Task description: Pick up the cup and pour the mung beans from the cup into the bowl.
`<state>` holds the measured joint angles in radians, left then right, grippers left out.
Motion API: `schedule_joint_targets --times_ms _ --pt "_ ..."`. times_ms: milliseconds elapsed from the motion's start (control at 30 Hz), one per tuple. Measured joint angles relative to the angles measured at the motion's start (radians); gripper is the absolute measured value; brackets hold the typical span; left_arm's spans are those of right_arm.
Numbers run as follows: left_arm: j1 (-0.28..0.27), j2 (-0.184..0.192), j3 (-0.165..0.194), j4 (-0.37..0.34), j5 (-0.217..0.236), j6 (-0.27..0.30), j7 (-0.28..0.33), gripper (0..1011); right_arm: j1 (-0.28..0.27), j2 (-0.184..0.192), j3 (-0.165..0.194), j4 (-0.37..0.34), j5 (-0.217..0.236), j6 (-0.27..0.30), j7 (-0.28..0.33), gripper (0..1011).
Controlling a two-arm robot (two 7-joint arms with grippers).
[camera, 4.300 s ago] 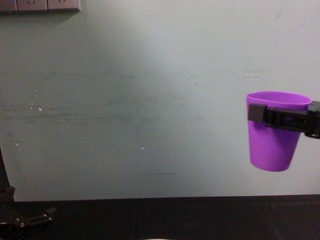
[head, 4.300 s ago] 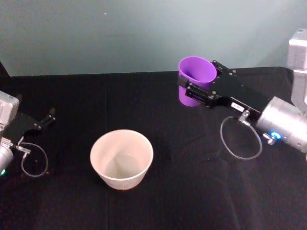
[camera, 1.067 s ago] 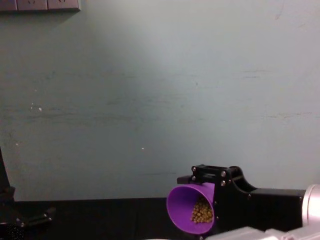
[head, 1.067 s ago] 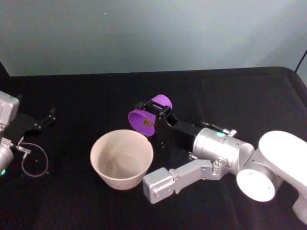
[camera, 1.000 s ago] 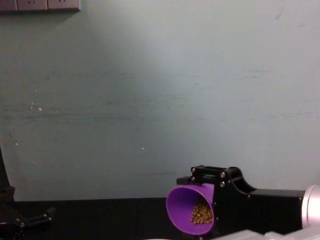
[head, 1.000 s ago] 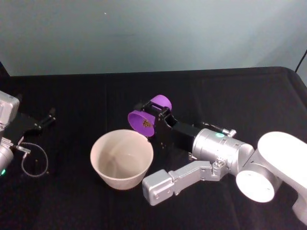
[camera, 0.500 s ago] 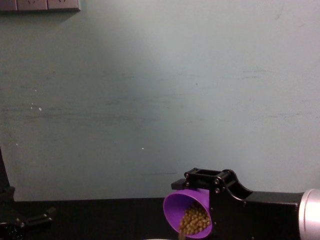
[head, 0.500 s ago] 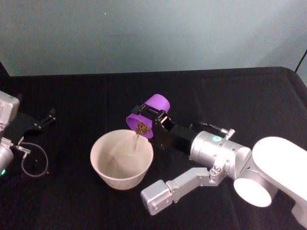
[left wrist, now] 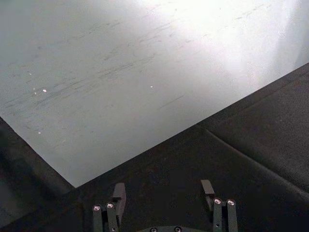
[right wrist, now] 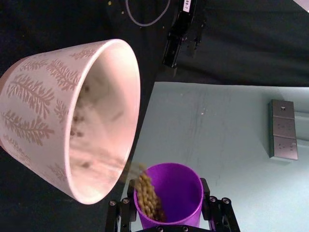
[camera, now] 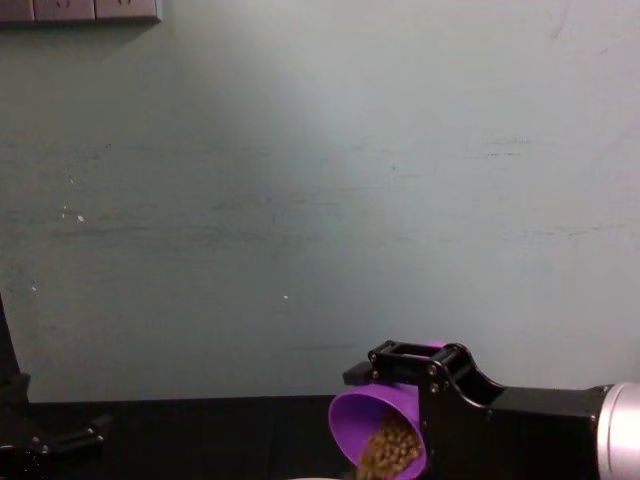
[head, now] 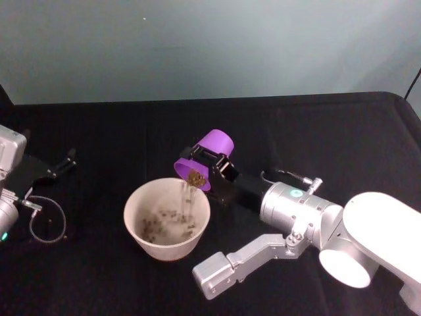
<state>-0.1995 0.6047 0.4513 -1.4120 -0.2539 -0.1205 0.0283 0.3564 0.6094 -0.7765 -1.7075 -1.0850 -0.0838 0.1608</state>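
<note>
The right gripper [head: 209, 161], jaws clamped on the purple cup [head: 216, 141], holds it tipped above the far right rim of the whitish bowl [head: 164, 249] mid-desk [head: 329, 131]. Mung beans [head: 193, 178] stream into the bowl. The left gripper [head: 68, 160] rests near the desk's left edge, jaws apart.

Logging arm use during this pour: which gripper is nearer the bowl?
Right. The right gripper holds the cup tilted just above the far-right rim of the bowl. The left gripper rests open, well off to the bowl's left.
</note>
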Motion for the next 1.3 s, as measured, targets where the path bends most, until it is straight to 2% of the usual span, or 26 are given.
schedule_joint_targets --times_ms 867,1300 --pt "0.000 0.000 0.000 0.000 0.000 0.000 0.000 1011 0.002 0.000 -0.031 -0.001 -0.094 0.042 -0.032 739" --pt "0.000 0.000 0.000 0.000 0.000 0.000 0.000 1012 0.009 0.001 -0.056 -0.002 -0.173 0.077 -0.061 738"
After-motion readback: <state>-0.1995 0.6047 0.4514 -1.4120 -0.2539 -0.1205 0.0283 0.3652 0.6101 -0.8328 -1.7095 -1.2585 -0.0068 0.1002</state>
